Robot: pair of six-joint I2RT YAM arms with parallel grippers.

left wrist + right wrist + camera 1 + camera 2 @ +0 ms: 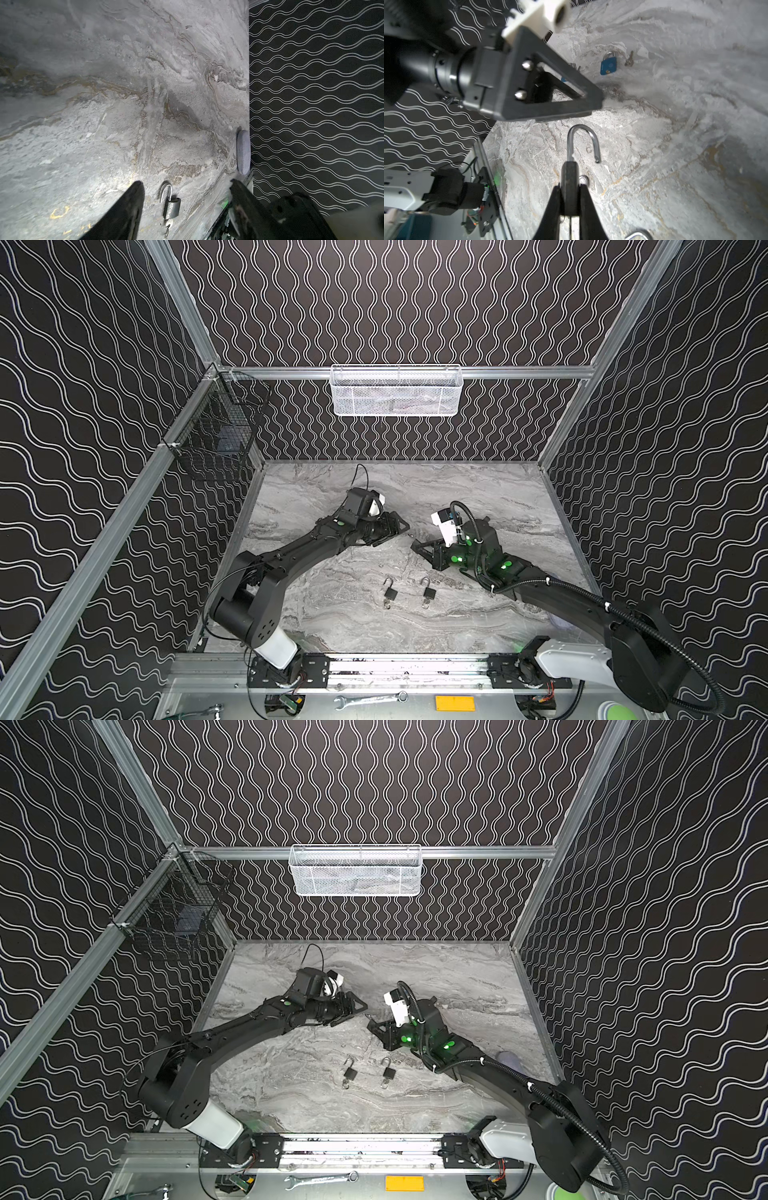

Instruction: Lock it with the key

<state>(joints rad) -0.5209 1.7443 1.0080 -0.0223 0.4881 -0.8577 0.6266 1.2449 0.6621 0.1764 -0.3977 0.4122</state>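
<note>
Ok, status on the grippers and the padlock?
Left gripper open, empty. Right gripper shut on padlock, shackle open. Four other padlocks on table, out of the way.

Both top views are evenly lit and sharp; wrist views show glare on the grey marbled bench (104, 166), dim corners, foreground blur.

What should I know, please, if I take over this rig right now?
Right claw: shut on a dark metal padlock, silver shackle open.
Left claw: open, empty, close to it.
Table: two black padlocks lie on the grey marbled tabletop, shackles open, keys at their bases; two blue padlocks lie farther off.
Done: one padlock picked up.
To do: close its shackle and turn the key; none of the black ones looks locked.
</note>
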